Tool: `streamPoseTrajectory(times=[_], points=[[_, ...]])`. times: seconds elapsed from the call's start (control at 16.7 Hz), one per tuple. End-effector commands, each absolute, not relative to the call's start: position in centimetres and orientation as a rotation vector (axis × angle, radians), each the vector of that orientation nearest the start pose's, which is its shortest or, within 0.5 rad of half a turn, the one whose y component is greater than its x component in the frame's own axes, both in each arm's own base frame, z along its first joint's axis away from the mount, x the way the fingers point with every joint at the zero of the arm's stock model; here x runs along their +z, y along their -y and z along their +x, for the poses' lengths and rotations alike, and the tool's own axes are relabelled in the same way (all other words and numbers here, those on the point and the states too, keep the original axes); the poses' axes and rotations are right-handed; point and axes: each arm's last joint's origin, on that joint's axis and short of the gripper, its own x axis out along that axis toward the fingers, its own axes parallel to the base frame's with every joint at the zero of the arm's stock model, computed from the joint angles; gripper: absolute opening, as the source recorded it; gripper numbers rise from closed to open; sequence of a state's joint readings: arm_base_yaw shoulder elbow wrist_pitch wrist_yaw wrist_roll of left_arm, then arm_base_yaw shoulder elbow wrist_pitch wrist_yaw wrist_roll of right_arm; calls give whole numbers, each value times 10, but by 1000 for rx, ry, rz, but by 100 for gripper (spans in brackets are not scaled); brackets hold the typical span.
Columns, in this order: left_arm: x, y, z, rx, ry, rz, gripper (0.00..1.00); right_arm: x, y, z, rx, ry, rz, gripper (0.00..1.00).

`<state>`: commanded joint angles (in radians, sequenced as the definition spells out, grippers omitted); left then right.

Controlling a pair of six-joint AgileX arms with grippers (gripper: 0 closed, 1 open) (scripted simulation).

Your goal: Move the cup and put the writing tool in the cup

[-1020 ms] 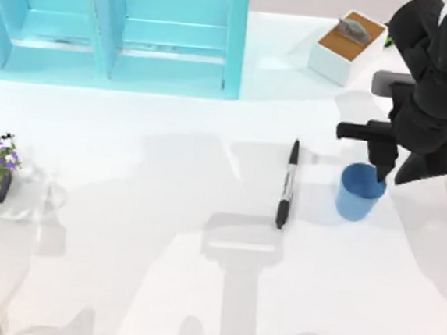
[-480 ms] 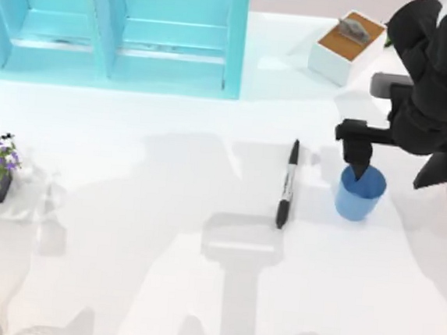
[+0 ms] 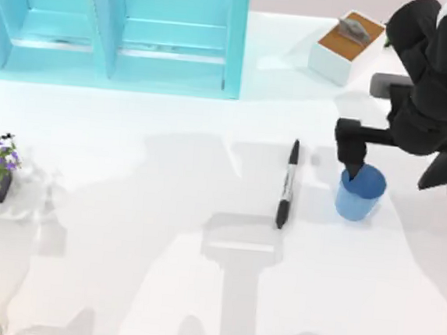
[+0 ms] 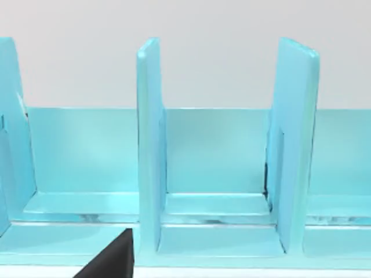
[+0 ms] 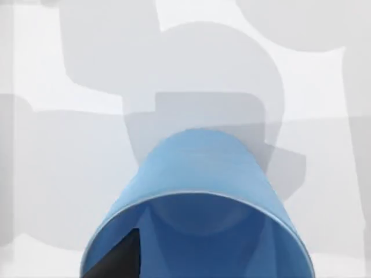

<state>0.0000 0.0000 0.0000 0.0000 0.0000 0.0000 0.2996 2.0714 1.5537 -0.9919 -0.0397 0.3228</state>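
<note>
Small light-blue plastic cup stands upright, right side of white worktop, beside slim black marker pen. Right gripper fingers wide open, one finger dipping inside rim. Cup looks light, thin, slippery: pinch wall at rim, gently. Left arm parked far left.

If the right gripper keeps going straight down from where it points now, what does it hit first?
Most likely the cup. The right gripper points down over it, with one finger just inside the rim in the right wrist view. The other finger looks to be outside the wall, though depth is unclear.
</note>
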Motion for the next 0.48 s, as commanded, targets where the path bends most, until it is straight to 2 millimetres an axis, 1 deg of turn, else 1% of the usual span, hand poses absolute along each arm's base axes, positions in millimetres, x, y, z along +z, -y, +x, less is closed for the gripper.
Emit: streamPoseTrajectory(times=[0.12, 0.24, 0.36, 0.48], points=[[160, 1, 106, 0, 0, 0, 100, 170, -125, 384, 34, -1528, 54, 100], [160, 1, 106, 0, 0, 0, 100, 187, -127, 389, 34, -1532, 51, 100], [160, 1, 106, 0, 0, 0, 100, 214, -129, 393, 34, -1535, 49, 100], [160, 1, 106, 0, 0, 0, 100, 250, -129, 394, 34, -1534, 51, 100]])
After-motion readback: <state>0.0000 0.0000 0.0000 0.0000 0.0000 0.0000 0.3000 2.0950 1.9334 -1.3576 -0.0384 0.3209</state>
